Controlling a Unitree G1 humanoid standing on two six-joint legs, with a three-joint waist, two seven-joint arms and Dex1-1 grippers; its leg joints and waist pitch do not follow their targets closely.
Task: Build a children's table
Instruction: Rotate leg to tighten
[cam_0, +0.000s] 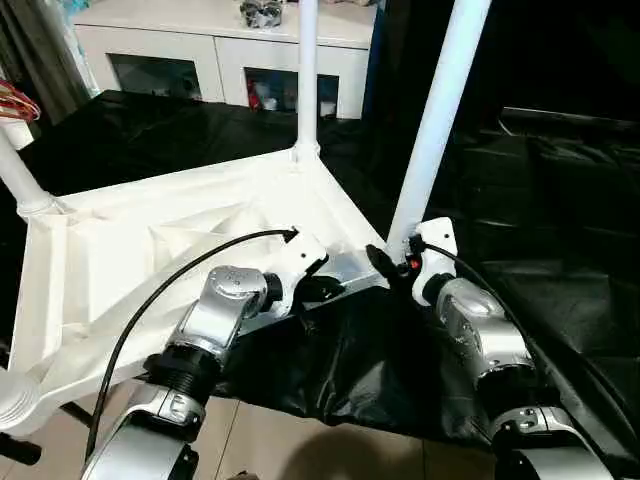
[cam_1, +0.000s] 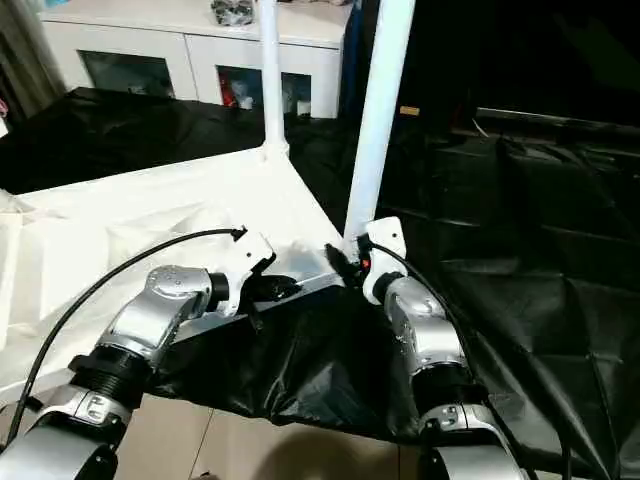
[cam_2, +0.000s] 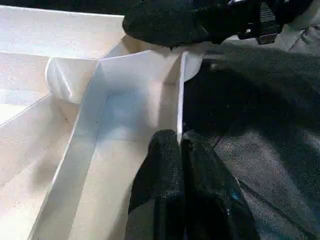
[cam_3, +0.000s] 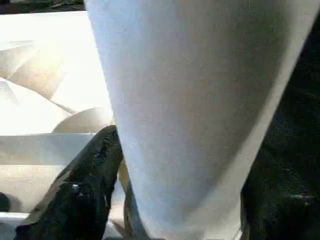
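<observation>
A worktop is covered in crinkled black sheeting; behind it, a white cabinet with glazed doors is seen.

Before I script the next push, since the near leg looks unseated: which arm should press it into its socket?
Right. The right gripper already holds the near leg at its base, while the left gripper pinches the tabletop rim, steadying it.
</observation>
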